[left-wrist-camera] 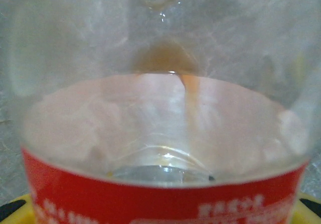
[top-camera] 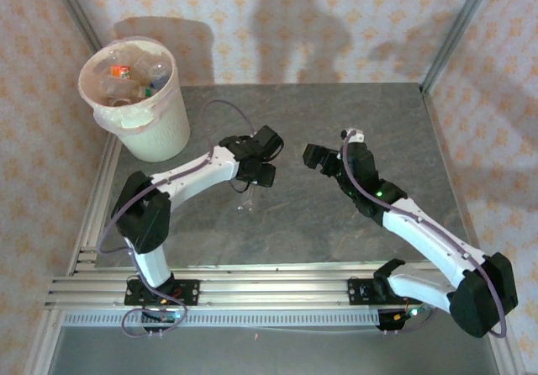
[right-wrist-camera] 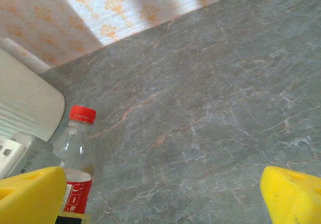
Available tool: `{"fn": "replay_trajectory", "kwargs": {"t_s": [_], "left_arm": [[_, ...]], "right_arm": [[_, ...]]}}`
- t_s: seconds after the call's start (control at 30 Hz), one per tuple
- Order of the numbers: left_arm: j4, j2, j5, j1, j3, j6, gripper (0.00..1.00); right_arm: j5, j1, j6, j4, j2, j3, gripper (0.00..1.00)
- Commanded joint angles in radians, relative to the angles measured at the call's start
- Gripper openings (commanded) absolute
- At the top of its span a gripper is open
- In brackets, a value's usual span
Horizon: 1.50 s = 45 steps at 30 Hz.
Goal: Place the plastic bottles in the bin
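Left gripper (top-camera: 256,173) is pinching a clear red-label bottle (right-wrist-camera: 75,156) mid-table above the grey marbled top (right-wrist-camera: 210,108), yellow pads (left-wrist-camera: 301,215) hugging the label. Right gripper (right-wrist-camera: 161,196) is hanging spread wide. Round white bin (top-camera: 166,131) is sitting far-left, bottles (top-camera: 126,76) inside.

The red label (left-wrist-camera: 100,201) on the bottle (left-wrist-camera: 160,108) carries white print, too blurred to read.
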Motion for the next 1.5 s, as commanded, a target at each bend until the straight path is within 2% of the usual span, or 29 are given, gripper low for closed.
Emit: {"fn": "replay_trajectory", "kwargs": {"t_s": [0.0, 0.37, 0.57, 0.7, 0.87, 0.97, 1.03, 1.27, 1.47], "left_arm": [[-0.022, -0.045, -0.053, 0.019, 0.027, 0.019, 0.38], [-0.064, -0.260, -0.127, 0.126, 0.094, 0.053, 0.37], [-0.092, -0.352, -0.224, 0.153, 0.168, 0.095, 0.37], [-0.126, -0.383, -0.336, 0.166, 0.258, 0.135, 0.37], [-0.088, -0.395, -0.452, 0.223, 0.371, 0.215, 0.37], [-0.074, -0.376, -0.523, 0.288, 0.471, 0.253, 0.37], [-0.074, -0.353, -0.532, 0.346, 0.546, 0.260, 0.38], [-0.028, -0.230, -0.442, 0.573, 0.724, 0.222, 0.37], [0.051, -0.090, -0.419, 0.699, 0.855, 0.131, 0.38]], "right_arm": [[-0.035, 0.010, -0.029, 0.057, 0.003, 0.011, 0.99], [-0.227, 0.038, -0.115, 0.149, 0.046, 0.053, 0.99], [-0.233, 0.062, -0.132, 0.188, 0.107, 0.097, 0.99], [-0.236, 0.067, -0.124, 0.217, 0.156, 0.126, 0.99], [-0.227, 0.068, -0.134, 0.238, 0.207, 0.156, 0.99], [-0.228, 0.069, -0.142, 0.225, 0.232, 0.185, 0.99], [-0.227, 0.069, -0.146, 0.219, 0.245, 0.200, 0.99], [-0.200, 0.069, -0.119, 0.228, 0.276, 0.209, 0.99], [-0.196, 0.069, -0.109, 0.212, 0.280, 0.210, 0.99]]}}
